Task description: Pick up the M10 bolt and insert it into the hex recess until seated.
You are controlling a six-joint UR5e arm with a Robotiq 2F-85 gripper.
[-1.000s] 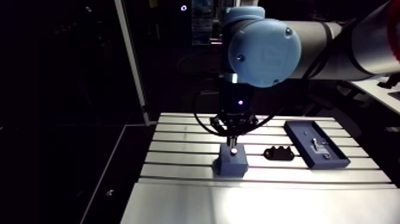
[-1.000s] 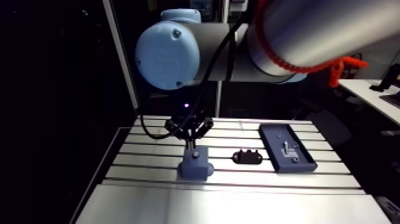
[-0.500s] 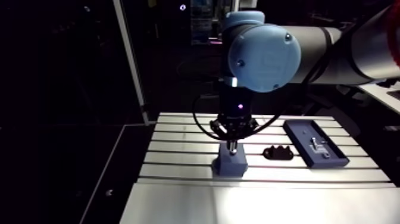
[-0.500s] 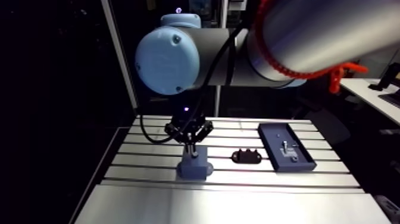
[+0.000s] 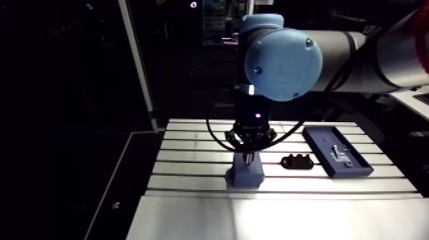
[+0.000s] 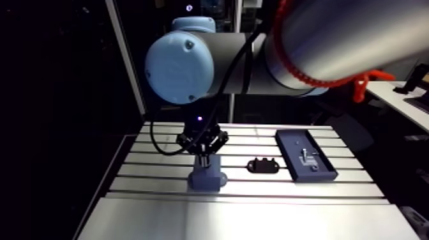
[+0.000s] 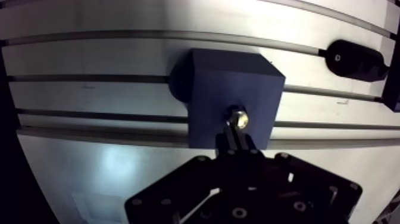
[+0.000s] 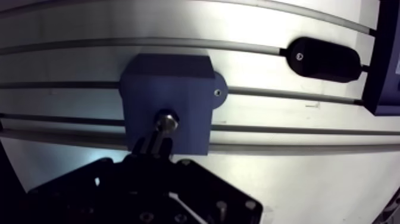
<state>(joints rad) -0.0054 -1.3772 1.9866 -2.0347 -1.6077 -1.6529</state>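
Observation:
A dark blue block (image 7: 229,89) stands on the slotted table (image 7: 89,65). In the wrist view my gripper (image 7: 234,138) is right over the block's top face, its two fingers closed tight together on the M10 bolt (image 7: 237,117). The bolt's shiny metal end shows just past the fingertips, against the block's top. Whether it sits inside the hex recess is hidden by the bolt itself. In the arm view the gripper (image 5: 249,150) reaches down onto the block (image 5: 246,173) near the table's front middle.
A black oblong part (image 5: 297,162) lies on the table beside the block. Beyond it sits a blue tray (image 5: 322,137) with small metal pieces (image 5: 338,153) in it. A smooth plate (image 5: 268,217) covers the table's front.
The gripper has come down with the bolt onto the block's top; the bright bolt end seen earlier on the block is now covered by the fingers in the arm view.

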